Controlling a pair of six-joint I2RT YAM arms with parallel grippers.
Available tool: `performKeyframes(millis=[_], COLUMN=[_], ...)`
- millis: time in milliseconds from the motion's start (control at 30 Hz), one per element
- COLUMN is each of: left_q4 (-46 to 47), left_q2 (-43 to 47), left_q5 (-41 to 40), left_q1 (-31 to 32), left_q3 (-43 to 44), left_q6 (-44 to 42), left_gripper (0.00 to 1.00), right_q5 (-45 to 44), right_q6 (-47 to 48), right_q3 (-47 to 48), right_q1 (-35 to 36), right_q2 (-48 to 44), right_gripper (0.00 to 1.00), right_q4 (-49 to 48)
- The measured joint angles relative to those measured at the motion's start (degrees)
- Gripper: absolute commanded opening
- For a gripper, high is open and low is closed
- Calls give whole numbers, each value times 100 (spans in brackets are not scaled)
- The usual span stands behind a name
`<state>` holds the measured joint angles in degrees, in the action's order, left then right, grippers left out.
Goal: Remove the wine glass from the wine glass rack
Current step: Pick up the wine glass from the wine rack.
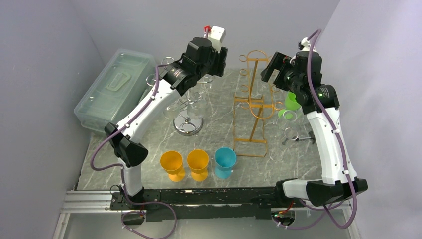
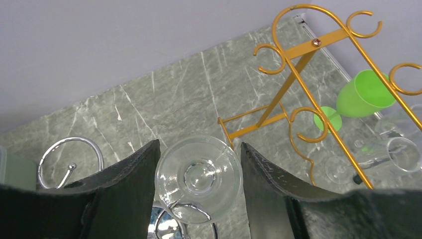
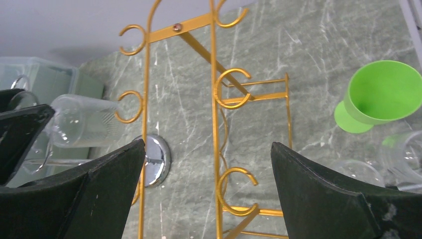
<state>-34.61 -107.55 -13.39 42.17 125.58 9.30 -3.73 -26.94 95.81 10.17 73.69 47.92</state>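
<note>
While the right gripper [image 3: 207, 144] hangs wide open and empty over the gold rack [image 3: 217, 99], the left gripper [image 2: 200, 147] is partly closed on a clear wine glass [image 2: 198, 177] — both fingers [image 2: 124, 189] apparently touching it — just beside the chrome rack [image 2: 69, 157].

Gold rack [image 2: 316, 42]; grey veined table [image 1: 219, 124]; 2 orange cups [image 1: 172, 164]; teal cup [image 1: 225, 162].

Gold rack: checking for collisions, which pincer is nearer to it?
Right. The right pincer sits open beside the gold rack; the left pincer is farther left, gripping a clear glass at the silver rack.
</note>
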Motion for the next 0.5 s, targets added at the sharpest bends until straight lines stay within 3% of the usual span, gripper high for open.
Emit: performKeyframes(millis=[500], left_q4=[-435], left_q2=[-297], left_q5=[398], left_q1=[-22], left_q3=[1021], left_q6=[415], left_gripper=[25], right_q5=[330], right_q6=[-50], right_q3=[251], right_q1=[551], right_q2=[-24], right_gripper=[99], right_q4=[-544])
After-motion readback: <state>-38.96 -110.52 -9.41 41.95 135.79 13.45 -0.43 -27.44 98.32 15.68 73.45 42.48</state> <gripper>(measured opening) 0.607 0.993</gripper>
